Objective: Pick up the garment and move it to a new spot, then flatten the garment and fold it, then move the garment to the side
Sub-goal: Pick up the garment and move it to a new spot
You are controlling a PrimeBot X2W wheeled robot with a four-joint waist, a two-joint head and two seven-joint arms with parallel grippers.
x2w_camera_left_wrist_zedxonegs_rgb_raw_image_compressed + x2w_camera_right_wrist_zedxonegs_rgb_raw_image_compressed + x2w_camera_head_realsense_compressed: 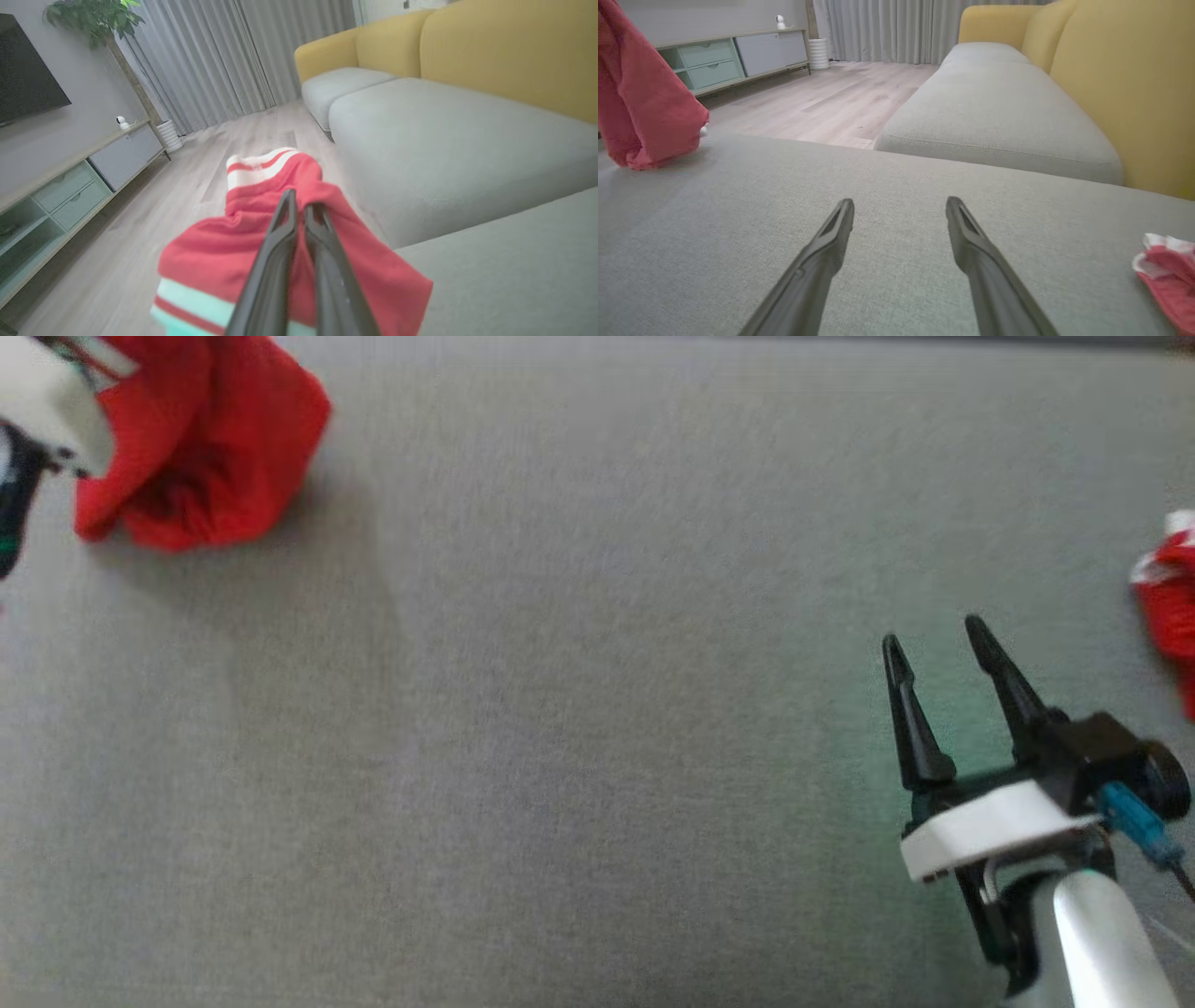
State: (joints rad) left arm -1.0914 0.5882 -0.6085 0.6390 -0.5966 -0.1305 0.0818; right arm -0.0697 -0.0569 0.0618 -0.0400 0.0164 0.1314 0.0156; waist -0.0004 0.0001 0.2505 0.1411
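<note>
A red garment (201, 448) with white stripes hangs bunched at the top left of the head view, its lower folds touching the grey cushion (560, 709). My left gripper (301, 205) is shut on the red garment (280, 242), which drapes around its fingers. The same garment (640, 102) hangs at the left of the right wrist view. My right gripper (938, 639) stands open at the lower right, well above the cushion, with nothing between its fingers (838, 224).
Another red and white piece of cloth (1172, 588) lies at the cushion's right edge (1169, 275). A yellow-backed sofa (1111, 70), wooden floor (822, 98) and a low cabinet (728, 56) lie beyond.
</note>
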